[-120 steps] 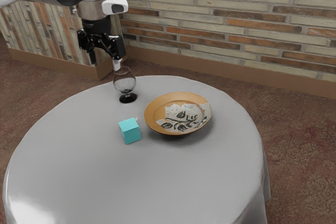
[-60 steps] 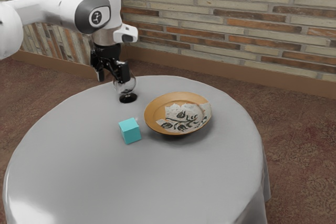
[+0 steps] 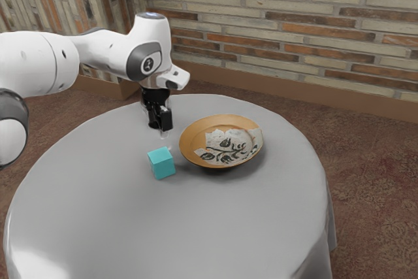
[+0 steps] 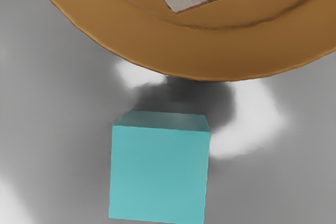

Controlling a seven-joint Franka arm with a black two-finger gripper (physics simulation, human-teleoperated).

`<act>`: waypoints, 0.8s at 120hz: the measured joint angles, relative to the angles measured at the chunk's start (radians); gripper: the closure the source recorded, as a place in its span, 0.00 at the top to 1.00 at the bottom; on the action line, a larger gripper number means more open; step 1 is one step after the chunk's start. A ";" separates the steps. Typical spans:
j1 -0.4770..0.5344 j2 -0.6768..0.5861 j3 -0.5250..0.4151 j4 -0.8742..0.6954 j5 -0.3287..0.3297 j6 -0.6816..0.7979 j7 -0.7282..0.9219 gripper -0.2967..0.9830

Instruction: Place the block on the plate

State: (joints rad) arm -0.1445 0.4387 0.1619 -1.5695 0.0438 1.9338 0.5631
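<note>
In the exterior view the black gripper hangs low over the table, a little beyond the turquoise block and apart from it. The block sits on the cloth beside the orange-rimmed plate, on its side toward the exterior view's left. The plate carries a pale patch with a dark floral pattern. In the wrist view the block appears large and whole, with a narrow strip of cloth between it and the plate's rim.
A stemmed glass stands at the gripper, mostly hidden behind it. The round table has a grey cloth. A brick wall rises beyond the table.
My hand has come down and moved toward the exterior view's right, from beside the glass to in front of it, nearer the block. Block and plate have stayed where they were.
</note>
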 joint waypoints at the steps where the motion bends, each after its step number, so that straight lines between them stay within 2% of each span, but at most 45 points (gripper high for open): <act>1: 0.001 0.004 0.000 0.002 0.000 0.003 0.005 0.77; 43: 0.016 0.100 0.004 0.031 -0.030 0.075 0.171 0.77; 96: 0.026 0.183 0.004 0.049 -0.072 0.113 0.280 0.77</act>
State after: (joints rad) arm -0.1185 0.6215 0.1656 -1.5208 -0.0287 2.0464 0.8434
